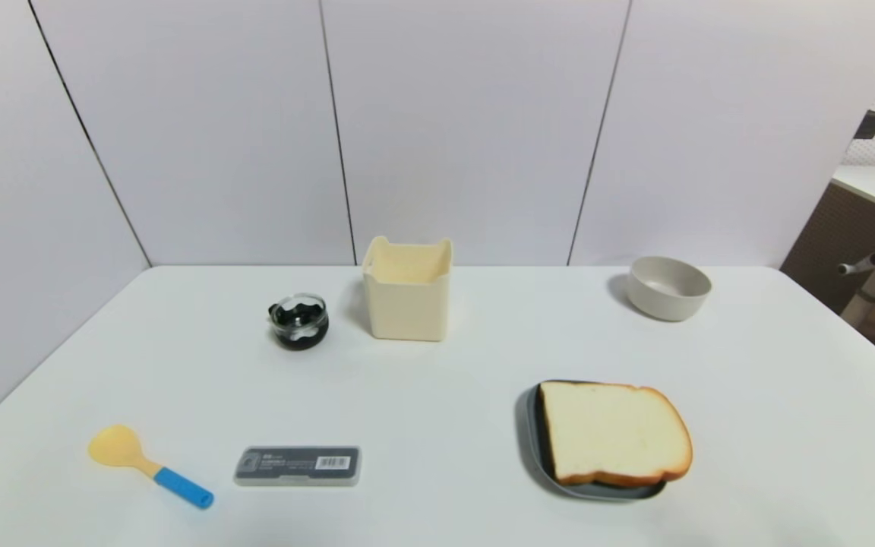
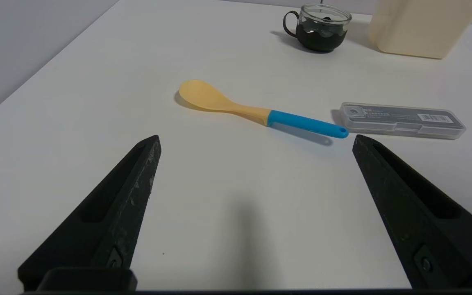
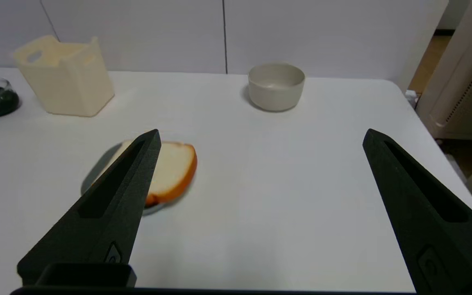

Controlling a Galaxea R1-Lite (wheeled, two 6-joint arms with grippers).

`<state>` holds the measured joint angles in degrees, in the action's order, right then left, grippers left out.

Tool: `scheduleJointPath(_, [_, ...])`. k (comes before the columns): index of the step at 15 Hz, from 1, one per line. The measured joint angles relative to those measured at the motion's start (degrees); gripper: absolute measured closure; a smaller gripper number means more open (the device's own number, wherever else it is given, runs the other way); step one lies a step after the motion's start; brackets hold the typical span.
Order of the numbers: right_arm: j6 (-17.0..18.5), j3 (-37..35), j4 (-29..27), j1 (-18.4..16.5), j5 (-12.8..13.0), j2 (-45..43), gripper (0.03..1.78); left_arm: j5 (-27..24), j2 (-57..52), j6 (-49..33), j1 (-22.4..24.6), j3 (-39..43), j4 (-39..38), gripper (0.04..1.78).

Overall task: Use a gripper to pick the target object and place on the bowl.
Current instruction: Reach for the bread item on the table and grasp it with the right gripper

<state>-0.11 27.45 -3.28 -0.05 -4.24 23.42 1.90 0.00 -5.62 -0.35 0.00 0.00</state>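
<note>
Your right gripper point(image 3: 260, 137) hangs above the counter point(image 1: 437, 365) with its fingers point(image 3: 113, 205) spread wide, holding nothing; one finger hides part of the bread slice point(image 1: 611, 433), which lies on the blue-grey plate point(image 1: 532, 444) at your near right. The bowl point(image 1: 668, 287) stands empty, well beyond it. Your left gripper point(image 2: 256, 141), equally wide and empty, hangs near the spoon point(image 2: 256, 110); neither gripper shows in the head view

White bread point(image 1: 611, 431), orange-brown crust; blue-grey plate point(image 1: 535, 448); off-white bowl point(image 1: 668, 287).
</note>
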Motion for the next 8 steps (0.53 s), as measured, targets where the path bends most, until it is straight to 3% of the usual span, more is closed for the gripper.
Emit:
scheduleJointPath(4, [-0.85,18.82,0.17,2.24,-1.12,17.83,0.11,0.02,0.00,0.00,0.00,0.00,0.00,0.13])
scheduleJointPath(8, [0.24,34.93,-0.13,12.18,-0.77,34.18,0.11,0.00,0.00,-0.05,0.02,0.00,0.00,0.13])
